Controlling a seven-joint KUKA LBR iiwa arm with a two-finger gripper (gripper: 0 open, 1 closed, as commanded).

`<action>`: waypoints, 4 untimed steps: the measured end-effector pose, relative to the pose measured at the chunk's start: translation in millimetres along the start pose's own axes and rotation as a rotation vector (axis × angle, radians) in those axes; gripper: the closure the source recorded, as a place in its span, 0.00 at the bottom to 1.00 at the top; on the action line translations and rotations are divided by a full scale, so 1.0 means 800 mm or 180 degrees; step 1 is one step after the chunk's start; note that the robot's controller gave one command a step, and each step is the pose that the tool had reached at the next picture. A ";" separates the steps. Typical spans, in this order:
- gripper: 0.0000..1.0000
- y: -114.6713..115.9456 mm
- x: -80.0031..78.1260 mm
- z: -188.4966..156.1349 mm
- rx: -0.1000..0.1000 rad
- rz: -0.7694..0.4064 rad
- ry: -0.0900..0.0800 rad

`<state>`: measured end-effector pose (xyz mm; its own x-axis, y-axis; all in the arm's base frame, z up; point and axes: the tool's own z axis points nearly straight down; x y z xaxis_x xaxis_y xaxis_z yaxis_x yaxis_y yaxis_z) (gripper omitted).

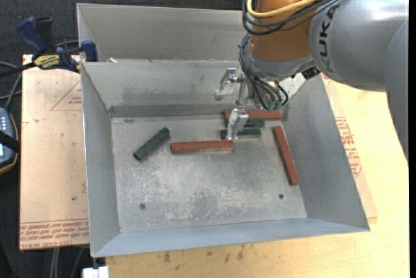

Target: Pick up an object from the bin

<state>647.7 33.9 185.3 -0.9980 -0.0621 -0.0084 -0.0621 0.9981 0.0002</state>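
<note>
At the back right of the bin (pixel 195 205), the gripper (pixel 233 104) hangs low over a small cluster. Jaws look released, spread apart, nothing gripped between them.

Directly beneath: two short dark green blocks (pixel 250 134), lying flat side by side, and just behind them a short red-brown bar (pixel 263 115), also flat, near the foot of the back wall. One fingertip sits at the nearer green block's left end; whether it touches, cannot tell.

Elsewhere on the floor:
- long red-brown bar (pixel 201 147), centre, its right end close to the nearer green block
- slanted red bar (pixel 286 154), along the right side
- third green block (pixel 152 143), left, well apart from the rest

Handling, as a judgement: all look like stiff, light, straight-sided sticks, wood or plastic, not fragile. Smooth faces may slip. Best hold is across the narrow width near the middle of the length, so the piece hangs level.

Hard to make out: the gripper fingers hide parts of the nearest pieces. Whether those touch or overlap is unclear.
</note>
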 end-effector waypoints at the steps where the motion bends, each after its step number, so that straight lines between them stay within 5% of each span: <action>1: 0.00 0.010 0.022 0.085 -0.0004 -0.0578 0.0010; 2: 1.00 0.025 -0.001 0.131 -0.0008 -0.0501 -0.0036; 3: 1.00 0.025 -0.001 0.131 -0.0009 -0.0500 -0.0036; 4: 1.00 0.016 -0.002 -0.071 -0.0002 -0.0449 -0.0001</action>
